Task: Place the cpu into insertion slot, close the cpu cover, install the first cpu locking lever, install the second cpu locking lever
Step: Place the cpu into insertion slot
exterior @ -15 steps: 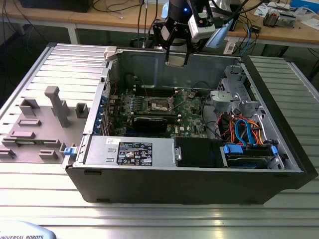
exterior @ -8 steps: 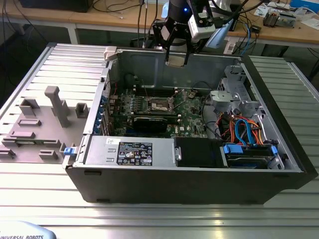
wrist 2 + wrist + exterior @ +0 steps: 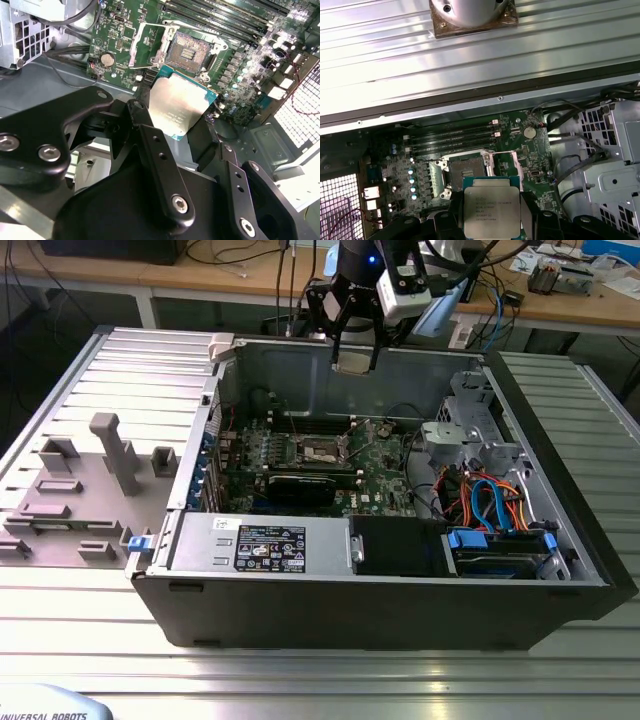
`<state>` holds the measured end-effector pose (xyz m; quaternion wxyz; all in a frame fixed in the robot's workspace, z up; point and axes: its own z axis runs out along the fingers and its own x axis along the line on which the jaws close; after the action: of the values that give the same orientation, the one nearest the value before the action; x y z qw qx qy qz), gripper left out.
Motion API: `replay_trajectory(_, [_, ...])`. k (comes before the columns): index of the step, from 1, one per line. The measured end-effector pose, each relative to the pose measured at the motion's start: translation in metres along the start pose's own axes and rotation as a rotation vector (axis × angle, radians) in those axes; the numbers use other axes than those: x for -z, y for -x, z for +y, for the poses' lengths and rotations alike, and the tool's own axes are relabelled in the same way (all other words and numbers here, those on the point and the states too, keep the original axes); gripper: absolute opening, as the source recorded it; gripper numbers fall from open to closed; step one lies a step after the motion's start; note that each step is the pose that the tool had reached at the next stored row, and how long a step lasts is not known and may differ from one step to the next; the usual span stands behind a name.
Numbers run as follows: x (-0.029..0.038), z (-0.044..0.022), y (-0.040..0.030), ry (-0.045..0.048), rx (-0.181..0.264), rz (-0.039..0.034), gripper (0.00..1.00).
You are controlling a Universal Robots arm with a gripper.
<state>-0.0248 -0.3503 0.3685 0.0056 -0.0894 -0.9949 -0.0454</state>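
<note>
Over the open computer case (image 3: 370,575), gripper (image 3: 354,360): clamped on opposite edges of the cpu (image 3: 181,102), held above the motherboard (image 3: 385,465).
Board: insertion slot (image 3: 188,51) uncovered, contacts showing, just beyond the cpu; cpu cover (image 3: 148,46) stands raised beside it.
Wrist views: both show the cpu's silvery top; the exterior view shows the whole computer case.
Surface: ribbed metal desk (image 3: 300,665); grey fixture (image 3: 110,455) on the exterior view's left, computer case right of it.
Room: wooden desk (image 3: 250,280) with cables behind.
</note>
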Motion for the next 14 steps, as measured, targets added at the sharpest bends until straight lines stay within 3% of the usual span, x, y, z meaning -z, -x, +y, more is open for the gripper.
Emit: replay_trajectory(14, [0.0, 0.0, 0.0, 0.0006, -0.028, -0.0026, 0.54])
